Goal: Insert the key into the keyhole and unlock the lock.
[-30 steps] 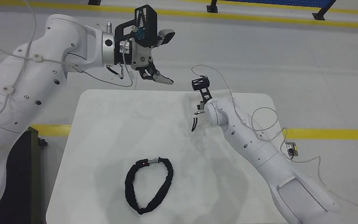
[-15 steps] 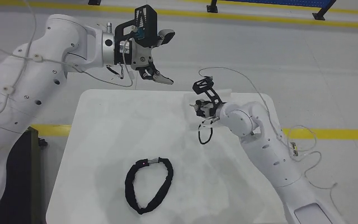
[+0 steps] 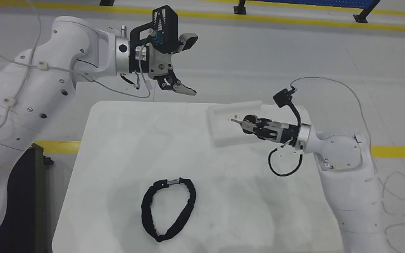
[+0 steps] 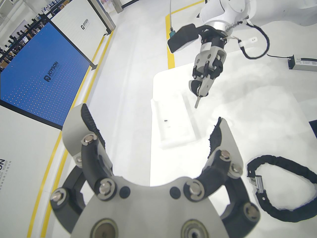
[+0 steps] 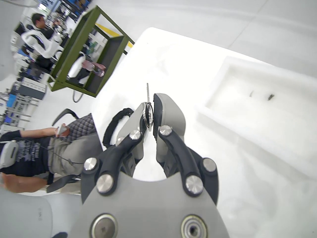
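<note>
Right tool (image 3: pixel 245 123) is pinching the key (image 5: pixel 147 91) by the white tray (image 3: pixel 218 134), blade sticking out. Left tool (image 3: pixel 188 66) hangs spread wide past the desk's (image 3: pixel 114 158) far edge. Lock (image 3: pixel 168 209) lies near the front, well apart.

R tool (image 5: pixel 150 107) clamped on key (image 5: pixel 147 90), blade poking out, white tray (image 5: pixel 260 117) nearby
</note>
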